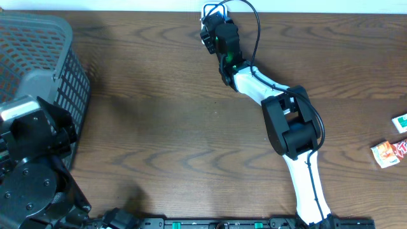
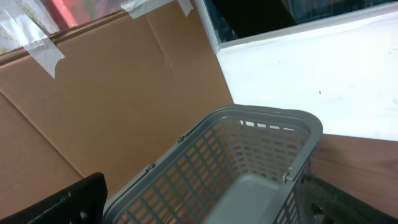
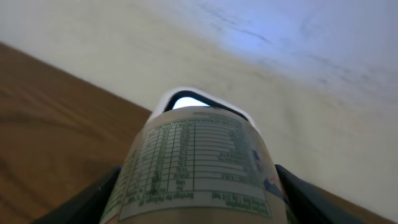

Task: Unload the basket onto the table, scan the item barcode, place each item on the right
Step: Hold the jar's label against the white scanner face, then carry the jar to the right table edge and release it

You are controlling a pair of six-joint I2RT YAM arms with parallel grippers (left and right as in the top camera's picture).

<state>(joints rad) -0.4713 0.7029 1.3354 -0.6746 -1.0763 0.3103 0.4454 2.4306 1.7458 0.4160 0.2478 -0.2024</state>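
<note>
Overhead shows me the grey basket (image 1: 38, 57) on the wooden worktop (image 1: 159, 127), and I place everything else from it. The left arm's black body overlaps the basket's near corner and hides part of its mesh wall. Far to the basket's right, near the worktop's far edge, the right claw (image 1: 215, 22) grips the container (image 1: 215, 10), and from above I see a separate white device past the black fingers. The right arm's white link, black joint housing and a looping cable lie across the wood between that claw and the near edge. Farther still from the basket, at the worktop's right edge, lie an orange packet (image 1: 389, 153) with white lettering too small to read and a green-and-white packet (image 1: 400, 122) cut off by the frame. On the right wrist camera the container fills the lower middle of the picture, pressed between the two dark fingers (image 3: 87, 199), its rounded white label facing me and blocking what lies beyond. The label carries a green table like a nutrition panel, upside down and too blurred to read. On the left wrist camera the left claw (image 2: 205, 208) stands wide and holds nothing, looking down into the basket. Behind the basket are a brown cardboard sheet (image 2: 112, 93) with strips of tape (image 2: 43, 50) and a white wall (image 2: 323, 74).
</note>
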